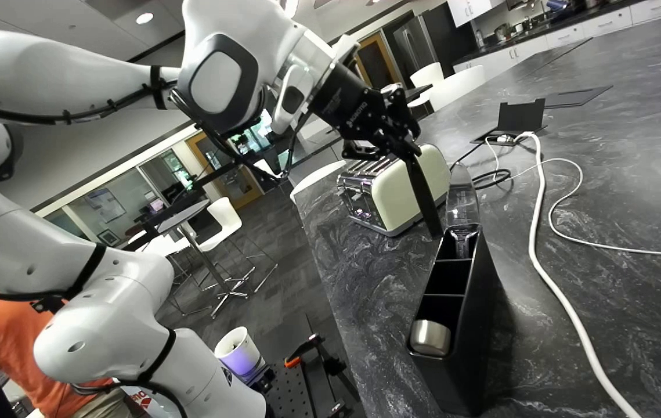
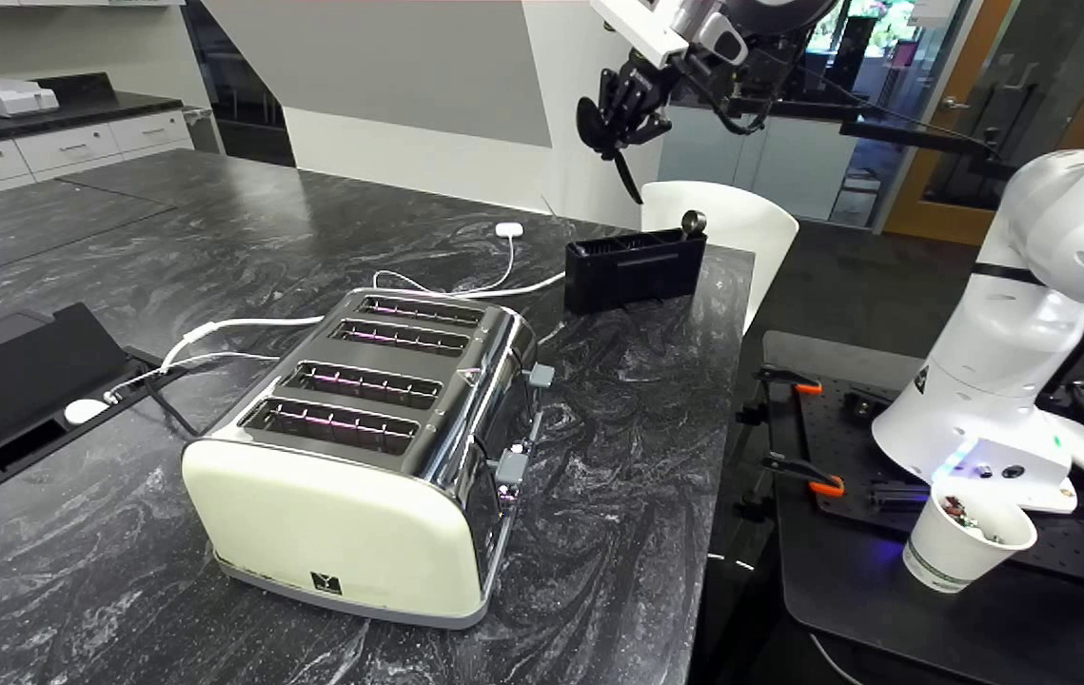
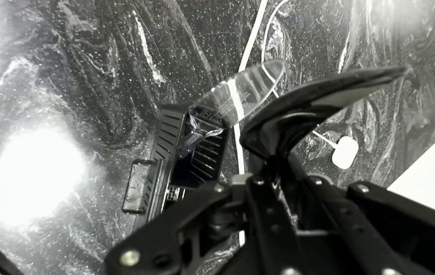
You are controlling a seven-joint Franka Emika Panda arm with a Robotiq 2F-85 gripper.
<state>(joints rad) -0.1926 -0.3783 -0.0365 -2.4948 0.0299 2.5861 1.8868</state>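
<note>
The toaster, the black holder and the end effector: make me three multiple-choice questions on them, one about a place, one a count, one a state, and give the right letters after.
1. Where is the silver-coloured item relative to the black holder?
A) lying beside it
B) standing in it
C) lying under it

2. How many slots does the cream toaster have on top?
A) two
B) three
C) four

3. How does the end effector stand to the black utensil?
A) shut on it
B) open above it
C) shut beside it

1 B: in an exterior view, its top shows inside the holder's rim.
2 C: four slots run across the toaster's top.
3 A: in the wrist view, the jaws stand closed about the utensil.
</note>
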